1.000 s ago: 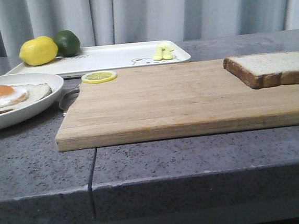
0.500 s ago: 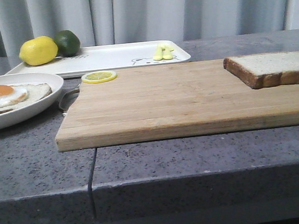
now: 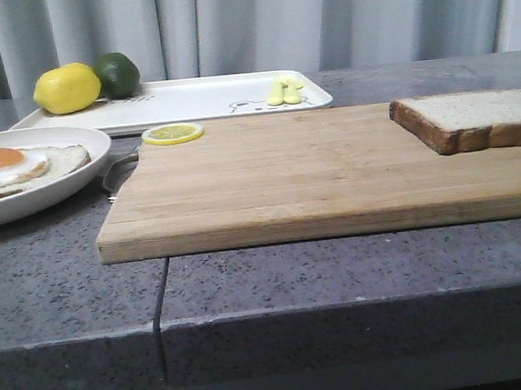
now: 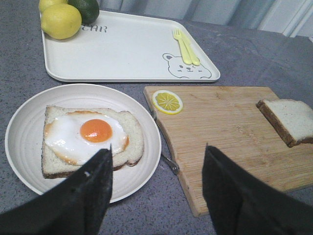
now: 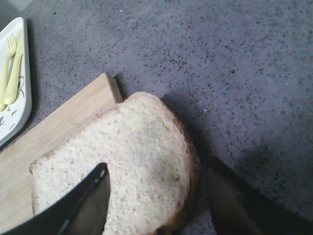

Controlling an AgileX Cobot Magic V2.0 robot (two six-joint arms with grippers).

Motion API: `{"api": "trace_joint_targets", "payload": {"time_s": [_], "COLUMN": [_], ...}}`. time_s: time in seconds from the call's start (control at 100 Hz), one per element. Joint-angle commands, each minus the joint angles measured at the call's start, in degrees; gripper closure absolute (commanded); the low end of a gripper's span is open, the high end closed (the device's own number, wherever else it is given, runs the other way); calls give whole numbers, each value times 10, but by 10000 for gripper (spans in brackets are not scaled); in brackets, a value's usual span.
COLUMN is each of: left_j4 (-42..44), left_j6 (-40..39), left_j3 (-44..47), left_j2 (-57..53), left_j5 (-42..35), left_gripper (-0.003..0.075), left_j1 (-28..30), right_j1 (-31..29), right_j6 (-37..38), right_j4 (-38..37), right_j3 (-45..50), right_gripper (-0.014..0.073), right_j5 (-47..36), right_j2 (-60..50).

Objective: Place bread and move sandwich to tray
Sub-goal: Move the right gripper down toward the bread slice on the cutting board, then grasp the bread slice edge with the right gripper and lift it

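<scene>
Tray (image 3: 188,101) middle bare; lemon (image 3: 67,89), lime (image 3: 118,74) crowd left corner, fork (image 3: 285,91) right.

Only the fingers of each end effector show, and only in the wrist views. The left end effector (image 4: 157,188) has two broad black fingers (image 4: 88,196) of matte, faintly textured material; they widen away from their tips, where each ends in a small pointed corner, and a few pale specks mark one inner edge. The right end effector (image 5: 156,196) has two dark fingers (image 5: 85,203) of the same tapering shape, their flat inner faces smooth with a dull grey-brown sheen. No arm appears in the front view.
</scene>
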Motion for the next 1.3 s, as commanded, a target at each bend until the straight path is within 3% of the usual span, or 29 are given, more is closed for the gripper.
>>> {"api": "trace_joint_targets", "payload": {"time_s": [0.0,0.71,1.13,1.29], "left_j4": [-15,-15,-15,-15], "left_j6": [2,2,2,2], "left_j3": [-20,-20,-20,-20], "left_j2": [7,7,7,7], "left_j5": [-31,-32,-34,-34], "left_gripper": [333,333,333,333], "left_j1": [2,2,2,2], "right_j1": [-3,-3,-3,-3], "right_j6": [0,7,7,7], "right_j4": [2,8,8,8], "right_j3": [-24,-33,-33,-33], "right_gripper": [151,159,452,619], "right_j5": [-43,-45,-30,-25], "right_j2": [1,53,53,53]}}
